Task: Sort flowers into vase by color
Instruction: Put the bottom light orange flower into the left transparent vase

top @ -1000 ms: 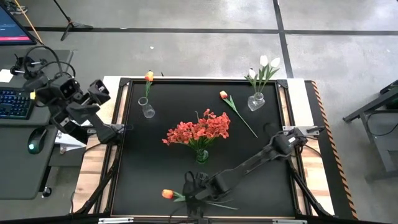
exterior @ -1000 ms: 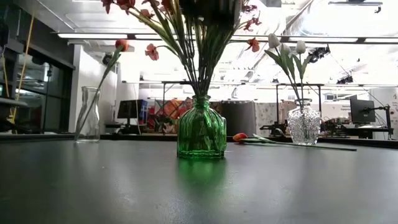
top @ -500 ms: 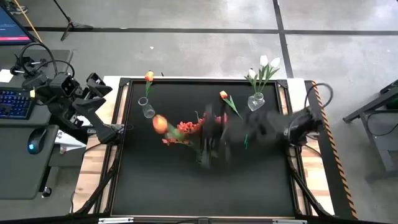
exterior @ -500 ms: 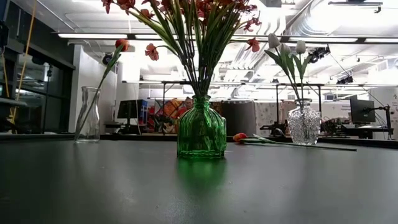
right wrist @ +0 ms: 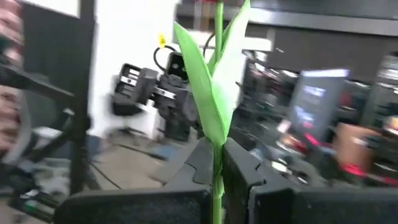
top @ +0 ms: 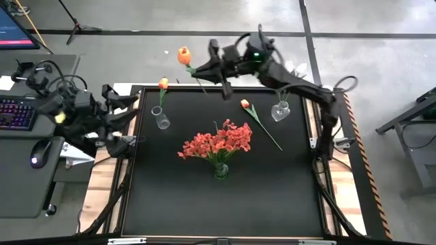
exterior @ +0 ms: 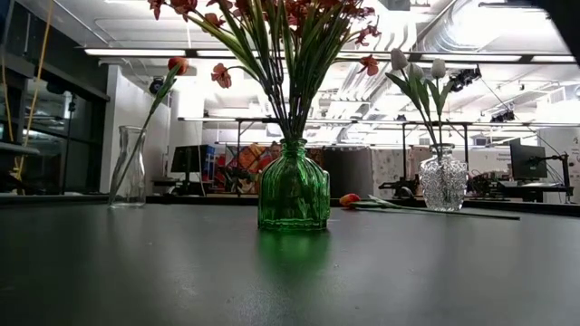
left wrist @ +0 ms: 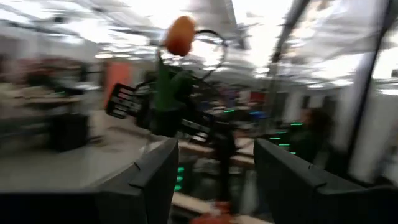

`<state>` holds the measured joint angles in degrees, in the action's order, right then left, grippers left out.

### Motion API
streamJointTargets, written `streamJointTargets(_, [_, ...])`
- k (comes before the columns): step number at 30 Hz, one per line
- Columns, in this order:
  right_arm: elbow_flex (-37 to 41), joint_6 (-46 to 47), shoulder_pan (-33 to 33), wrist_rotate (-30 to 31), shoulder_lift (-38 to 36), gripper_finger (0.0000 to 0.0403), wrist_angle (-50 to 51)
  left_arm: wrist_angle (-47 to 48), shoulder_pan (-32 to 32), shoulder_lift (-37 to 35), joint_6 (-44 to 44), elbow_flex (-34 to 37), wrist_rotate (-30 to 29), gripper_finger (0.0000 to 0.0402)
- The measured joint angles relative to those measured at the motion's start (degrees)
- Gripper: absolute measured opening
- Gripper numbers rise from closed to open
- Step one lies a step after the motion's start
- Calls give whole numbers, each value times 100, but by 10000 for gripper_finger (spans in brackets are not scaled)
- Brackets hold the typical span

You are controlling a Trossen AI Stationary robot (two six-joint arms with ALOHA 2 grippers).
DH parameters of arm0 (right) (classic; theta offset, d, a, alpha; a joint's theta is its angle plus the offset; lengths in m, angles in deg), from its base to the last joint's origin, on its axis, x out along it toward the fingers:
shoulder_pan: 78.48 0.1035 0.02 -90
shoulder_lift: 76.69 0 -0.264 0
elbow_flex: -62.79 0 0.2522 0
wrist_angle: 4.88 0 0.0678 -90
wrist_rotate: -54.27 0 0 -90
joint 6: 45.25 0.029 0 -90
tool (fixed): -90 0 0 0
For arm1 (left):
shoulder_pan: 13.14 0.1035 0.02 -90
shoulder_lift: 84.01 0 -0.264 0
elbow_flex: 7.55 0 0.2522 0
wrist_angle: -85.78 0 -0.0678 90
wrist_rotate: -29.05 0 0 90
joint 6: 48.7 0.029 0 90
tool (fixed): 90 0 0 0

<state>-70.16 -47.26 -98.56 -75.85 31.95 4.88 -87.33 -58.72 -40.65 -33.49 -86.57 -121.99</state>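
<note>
My right gripper is high above the table's far edge, shut on an orange tulip whose blossom points toward the left. In the right wrist view its stem and green leaves rise from my right gripper. My left gripper is open at the table's left edge. In the left wrist view, my left gripper faces the raised tulip. A second orange tulip lies flat on the mat. Another orange tulip stands in the small clear vase. My right gripper pinches the orange tulip's green stem between its two fingers, just below the leaves. The fingers lie across the stem. The tulip is lifted clear of the table, and its blossom stands out to the left of the gripper.
The green vase with bushy red-orange blossoms stands mid-table. The clear vase with white tulips is at the far right corner. A keyboard and mouse sit on a desk left of the table.
My right arm has swung fast from the table's near edge, up and across the middle, to above the far edge. It carries the orange tulip, which lay at the near edge and is now lifted clear. My left arm has shifted slightly at the left edge.
</note>
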Motion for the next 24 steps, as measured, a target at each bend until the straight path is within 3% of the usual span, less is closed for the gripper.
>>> streamJointTargets(3, [0, 765, -162, -571, 588, 0, -1172, -83, 311, 243, 6, 0, -561, 195])
streamJointTargets(6, [0, 1475, -188, -697, 1197, 0, -2254, -81, 683, 484, -5, 0, -972, 195])
streamJointTargets(11, [2, 2541, -155, -356, 2115, 0, -3926, -56, 1278, 727, -132, 4, -711, 195])
streamJointTargets(13, [2, 2880, -123, -80, 2427, 0, -4508, -26, 1460, 734, -158, 4, -115, 194])
streamJointTargets(19, [7, 3350, -24, 724, 3058, 0, -5303, 39, 2331, 399, -388, 4, 2837, 168])
streamJointTargets(24, [7, 2926, 178, 1131, 3175, 0, -5279, 746, 3268, 50, -656, -194, 4134, 99])
